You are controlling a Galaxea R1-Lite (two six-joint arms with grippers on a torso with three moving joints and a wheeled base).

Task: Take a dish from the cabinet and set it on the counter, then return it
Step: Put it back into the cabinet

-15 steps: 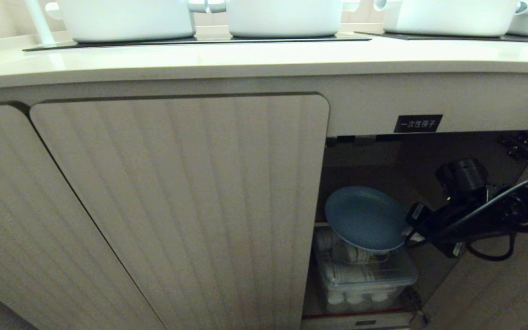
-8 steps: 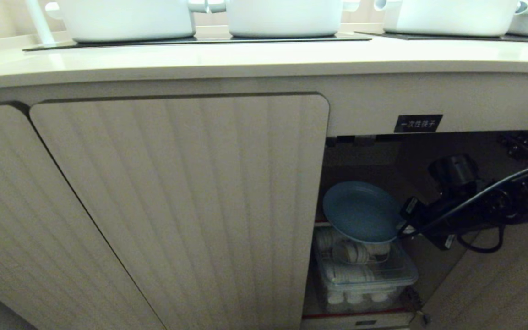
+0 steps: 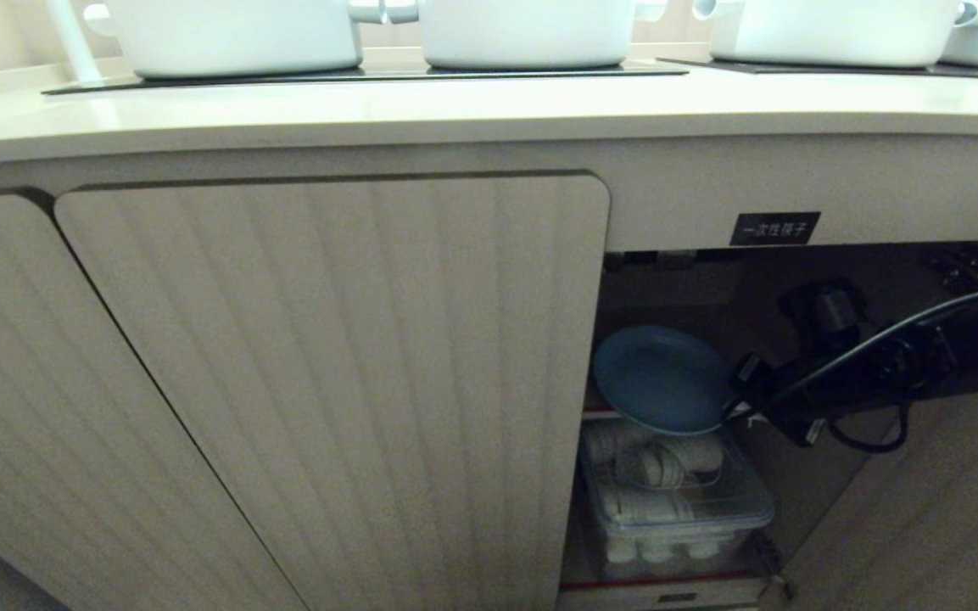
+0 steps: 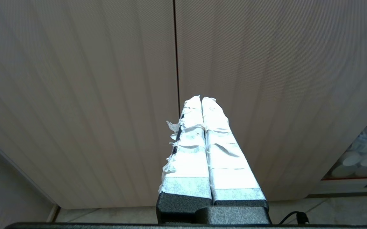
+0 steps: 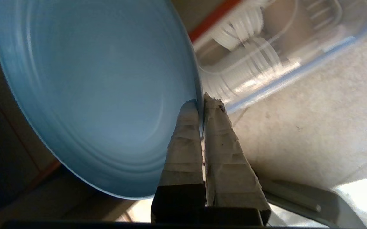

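Our right hand (image 5: pixel 201 101) was clamped on the rim of the light-blue plate (image 3: pixel 661 380), holding it tilted inside the open right side of the cabinet (image 3: pixel 332 373), above a clear plastic box (image 3: pixel 679 509) of white items on the lower shelf. The plate touched no surface we could see. Our left hand (image 4: pixel 201 101) hung closed and empty in front of the shut ribbed doors. Above, the tabletop (image 3: pixel 489 110) carried white pots (image 3: pixel 527 34) on black cooktop panels. We judged the plate to be either just lifted out or on its way back; we could not tell which.
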